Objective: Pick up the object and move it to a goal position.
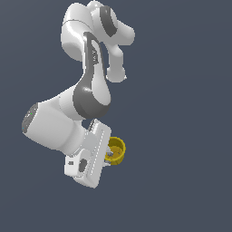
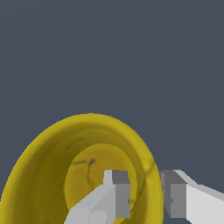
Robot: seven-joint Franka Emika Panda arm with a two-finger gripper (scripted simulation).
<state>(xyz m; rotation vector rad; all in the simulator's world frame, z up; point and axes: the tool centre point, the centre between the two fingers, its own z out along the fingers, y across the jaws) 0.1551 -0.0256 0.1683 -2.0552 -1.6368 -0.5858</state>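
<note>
the yellow cup [image 2: 65, 175] is straddled, not yet pinched, at one side of its thick rim only: one finger [image 2: 114, 192] of the hand [image 2: 146, 194] sits inside the hollow, the other just outside the wall, not yet closed on it. once held so narrowly, the cup could be twisted or dropped if the arm is swung sharply toward the goal, which is not seen.

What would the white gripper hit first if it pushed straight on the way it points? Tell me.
The small bright yellow round cup itself: the white gripper straddles its thick rim, one finger inside the hollow, one outside. Pushing on would likely drive the inner finger into the cup's bottom, though depth is unclear.
</note>
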